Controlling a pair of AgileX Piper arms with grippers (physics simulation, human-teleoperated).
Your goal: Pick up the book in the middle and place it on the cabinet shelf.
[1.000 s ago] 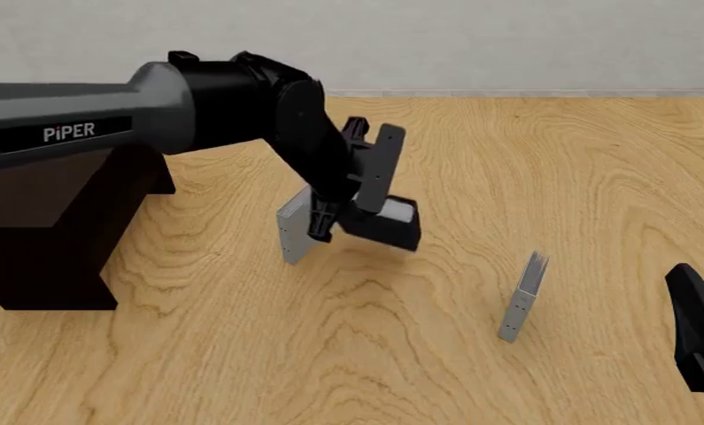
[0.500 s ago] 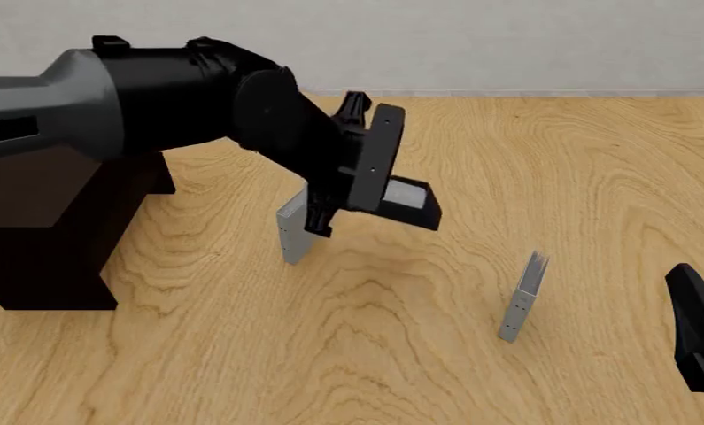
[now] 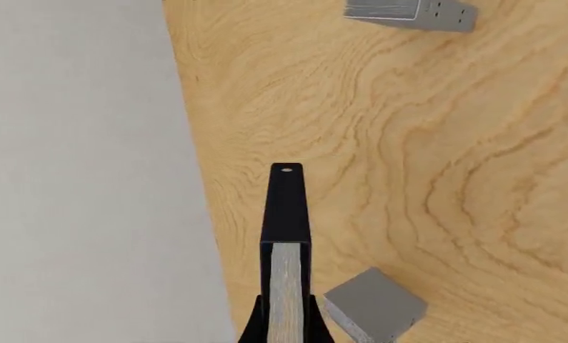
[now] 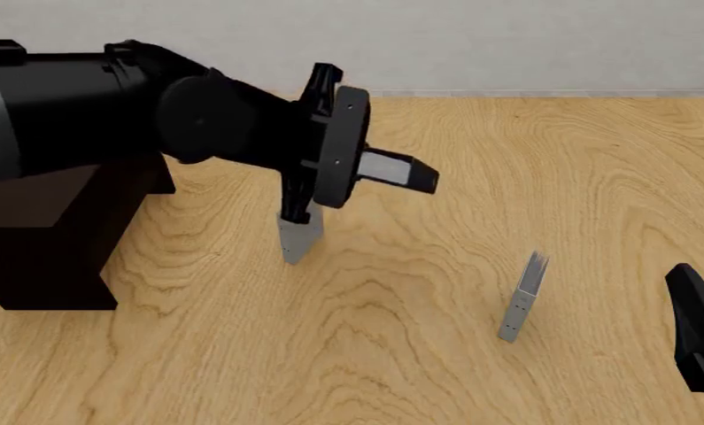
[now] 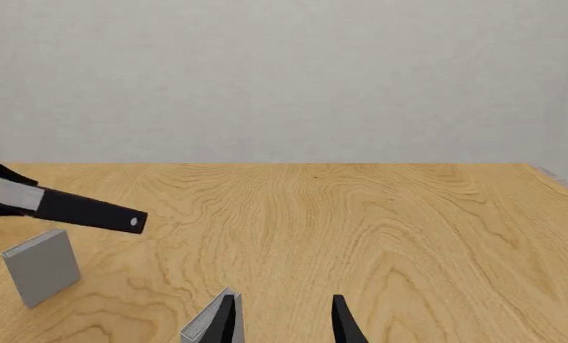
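Above the table [image 4: 470,354], right of the cabinet [image 4: 44,239], your left gripper [image 4: 369,166] is clamped on the book [image 4: 397,170], which is lifted clear and sticks out roughly level toward the right. The left wrist view shows the book [image 3: 286,236] pinched edge-on between the fingers, wood well below it. So the pick is done; the place is not. The book is apart from the cabinet, off its right side, so you need to swing it left over the flat top and set it down. The small grey book [image 4: 296,232] stands just under the gripper, between it and the cabinet; the thin grey book [image 4: 523,297] stands farther right. Your right gripper [image 5: 281,321] idles with fingers spread, holding nothing, far right of the cabinet.
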